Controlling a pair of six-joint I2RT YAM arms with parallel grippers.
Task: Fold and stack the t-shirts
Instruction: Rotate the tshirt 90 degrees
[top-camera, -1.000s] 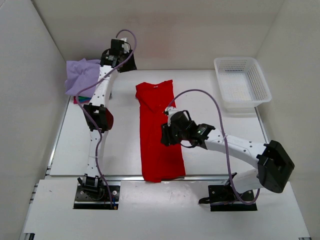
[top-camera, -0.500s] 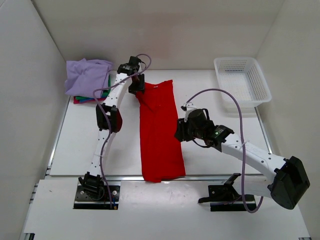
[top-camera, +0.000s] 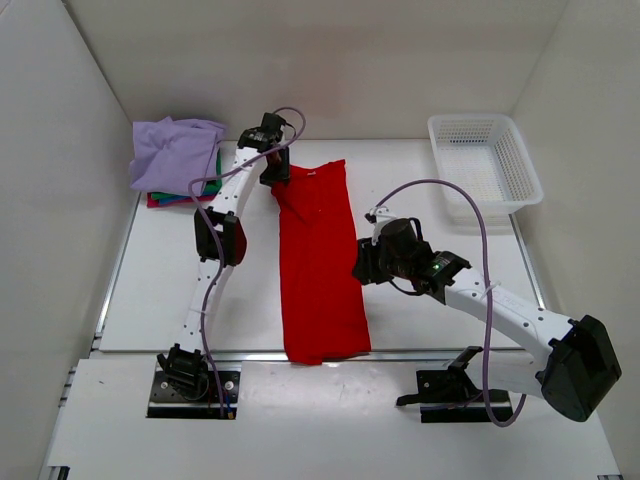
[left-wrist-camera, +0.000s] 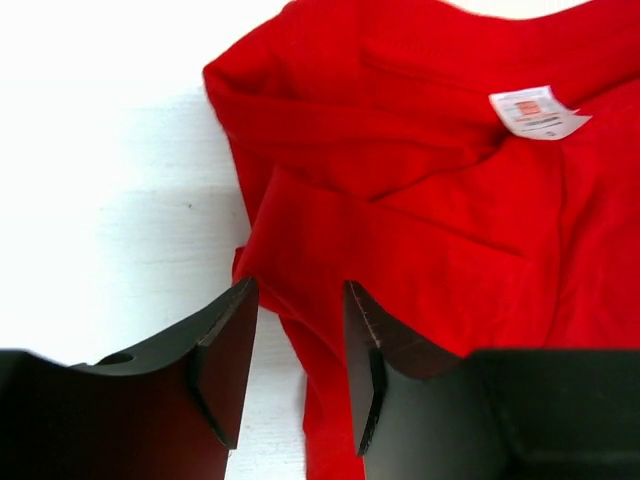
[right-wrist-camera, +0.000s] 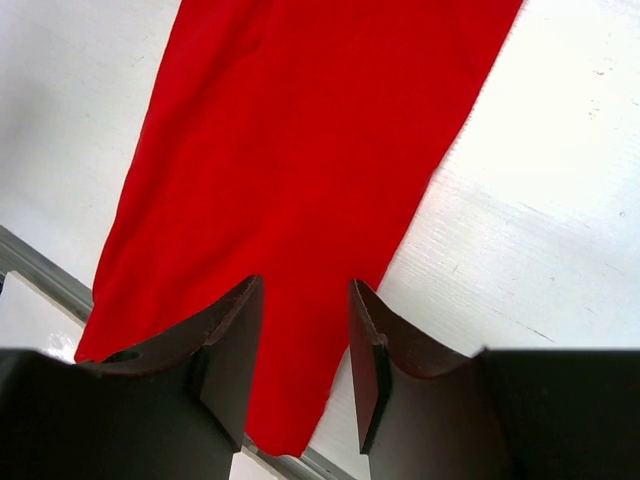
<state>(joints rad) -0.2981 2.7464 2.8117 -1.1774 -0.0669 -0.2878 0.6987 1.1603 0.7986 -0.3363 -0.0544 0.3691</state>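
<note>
Red tee (top-camera: 318, 270) laid lengthwise on table (top-camera: 160, 295).

Left arm (top-camera: 210, 240) stretches far forward, almost straight; the left gripper (left-wrist-camera: 297, 295) points downward, jaws parted by a narrow gap. Right arm (top-camera: 500, 305) reaches leftward, low over the table; the right gripper (right-wrist-camera: 303, 290) tilts downward, jaws likewise parted.

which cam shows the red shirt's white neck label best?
Left wrist: the label sits large and unobstructed on the red shirt near the collar. Top external shows it only as a tiny pale speck. Right wrist shows just the shirt's lower end, no label.
</note>
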